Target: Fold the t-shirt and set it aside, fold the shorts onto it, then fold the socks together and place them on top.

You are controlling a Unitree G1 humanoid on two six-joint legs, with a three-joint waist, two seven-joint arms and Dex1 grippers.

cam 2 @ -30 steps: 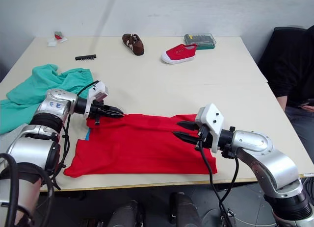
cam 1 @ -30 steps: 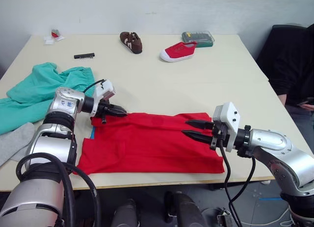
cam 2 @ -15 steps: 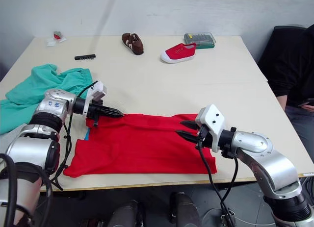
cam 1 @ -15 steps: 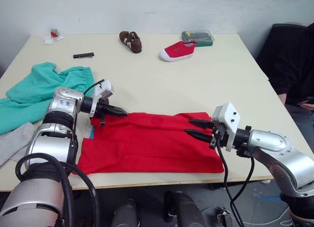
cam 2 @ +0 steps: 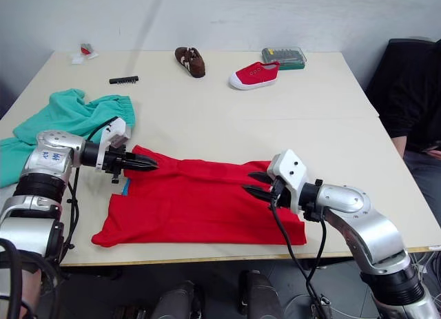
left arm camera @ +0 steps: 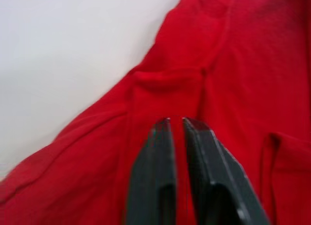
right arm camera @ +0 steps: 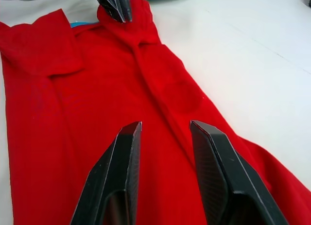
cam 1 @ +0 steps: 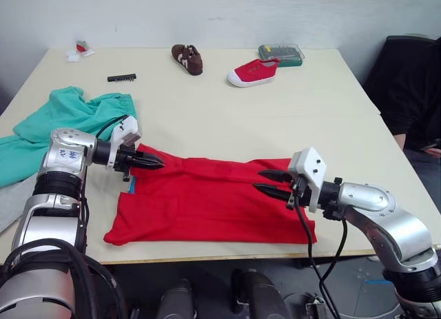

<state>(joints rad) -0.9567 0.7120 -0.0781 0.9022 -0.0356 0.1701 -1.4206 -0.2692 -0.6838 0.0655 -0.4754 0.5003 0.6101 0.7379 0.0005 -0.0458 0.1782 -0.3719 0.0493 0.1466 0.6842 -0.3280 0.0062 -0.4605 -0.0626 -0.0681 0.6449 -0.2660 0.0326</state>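
The red t-shirt (cam 1: 207, 202) lies spread flat near the table's front edge. My left gripper (cam 1: 157, 162) is at its far left corner, nearly shut just above the red cloth (left arm camera: 167, 86), nothing between its fingers; the same gripper is visible over the cloth from the other wrist. My right gripper (cam 1: 259, 181) hovers open just over the shirt's right part, nothing between its fingers (right arm camera: 121, 157). The teal shorts (cam 1: 65, 116) lie crumpled at the left. A grey sock (cam 1: 8, 198) peeks out at the left edge, partly behind my left arm.
At the table's far side sit a brown shoe (cam 1: 187, 58), a red canvas shoe (cam 1: 252, 71), a green-lidded case (cam 1: 280, 54), a black bit strip (cam 1: 120, 78) and small scraps (cam 1: 77, 50). A person in dark clothes (cam 1: 413, 91) sits at the right.
My left gripper has drawn back to the left without the cloth, uncovering the shirt's corner. The right gripper has barely moved. The camera has shifted slightly.
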